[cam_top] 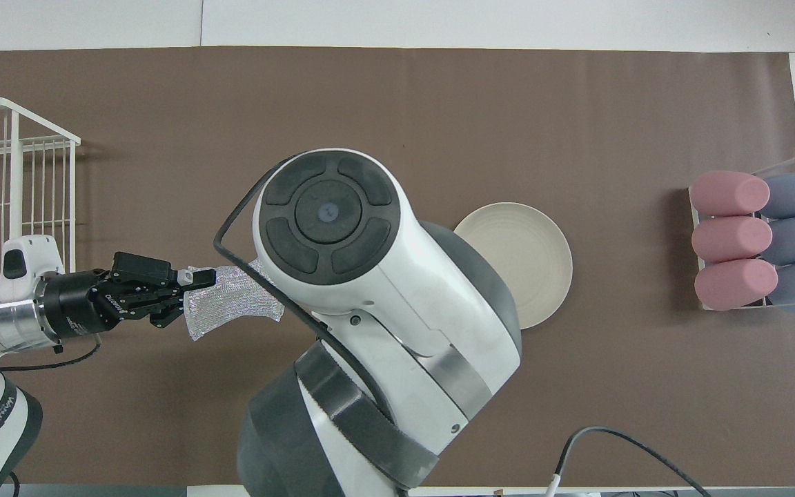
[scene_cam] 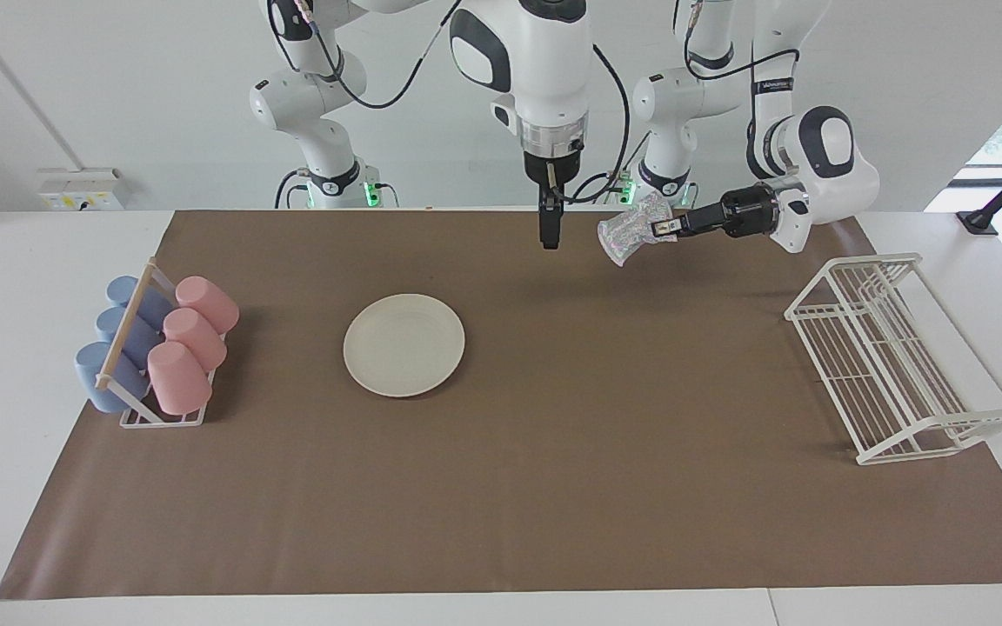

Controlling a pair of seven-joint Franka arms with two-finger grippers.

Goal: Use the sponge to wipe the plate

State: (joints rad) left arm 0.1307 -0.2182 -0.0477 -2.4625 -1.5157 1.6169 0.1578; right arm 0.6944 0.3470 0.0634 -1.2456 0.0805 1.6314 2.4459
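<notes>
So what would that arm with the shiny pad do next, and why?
Probably carry it toward the right claw and hand it over. The left claw is shut on the sponge, up in the air over bare mat near the robots' edge, well apart from the plate, which lies untouched. The right claw hangs open above the mat, holding nothing.

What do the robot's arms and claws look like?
Both arms are glossy white with rounded dark-grey joint caps, silver wrist rings and loose black cables. The left claw and right claw are small and black. Green lights glow at the bases.
</notes>
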